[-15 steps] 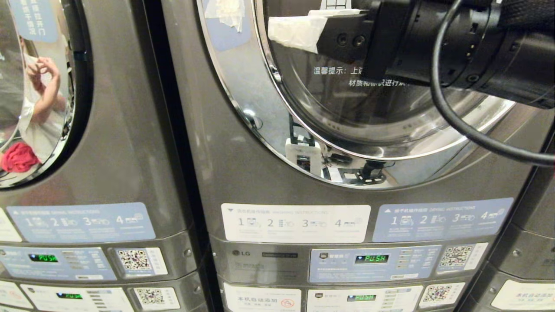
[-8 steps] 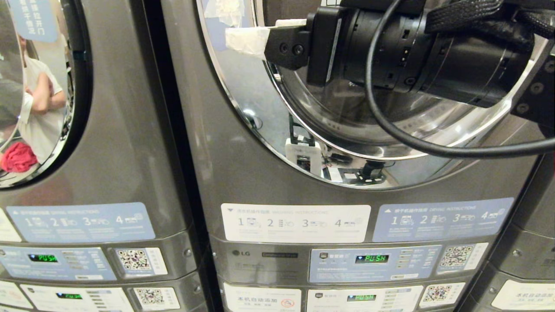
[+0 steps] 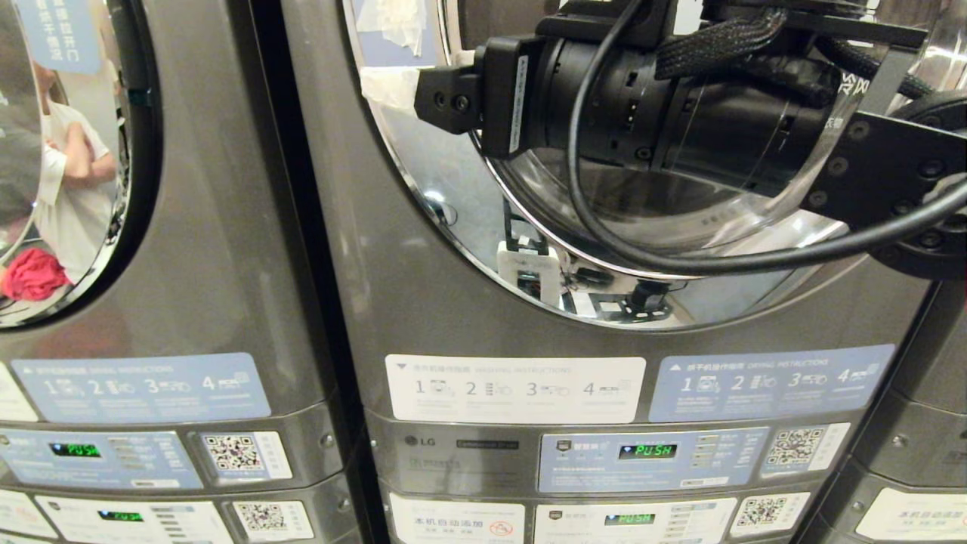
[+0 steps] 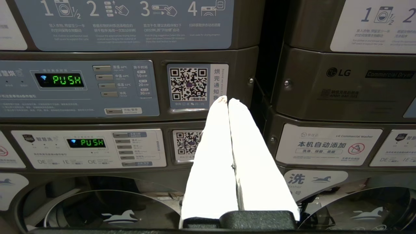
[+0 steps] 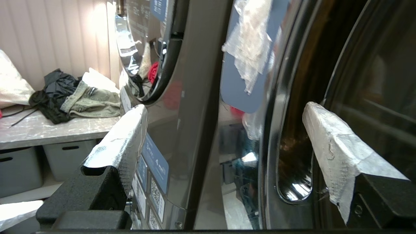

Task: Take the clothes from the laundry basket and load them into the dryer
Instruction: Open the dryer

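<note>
The grey LG dryer [image 3: 423, 302] fills the head view, its round chrome-rimmed door [image 3: 468, 227] lying against the front. My right arm reaches across the door's upper part, and my right gripper [image 3: 393, 83] is at the door's left rim. In the right wrist view the right gripper [image 5: 226, 109] is open, empty, its white-taped fingers [image 5: 126, 139] straddling the rim and the handle recess [image 5: 294, 175]. A heap of dark and olive clothes [image 5: 74, 97] lies on a counter beyond. The laundry basket is out of view. My left gripper [image 4: 227, 100] is shut, empty, parked before the control panels.
A second machine [image 3: 189, 227] stands close on the left; its door mirrors a person [image 3: 68, 189] and a red cloth [image 3: 30, 273]. Control panels [image 3: 650, 453] showing PUSH sit below the door. Grey bins [image 5: 19, 169] stand under the counter [image 5: 39, 130].
My right arm has swung left and a little down across the dryer door, bringing the gripper from the glass to the left rim. The reflected person lowered an arm.
</note>
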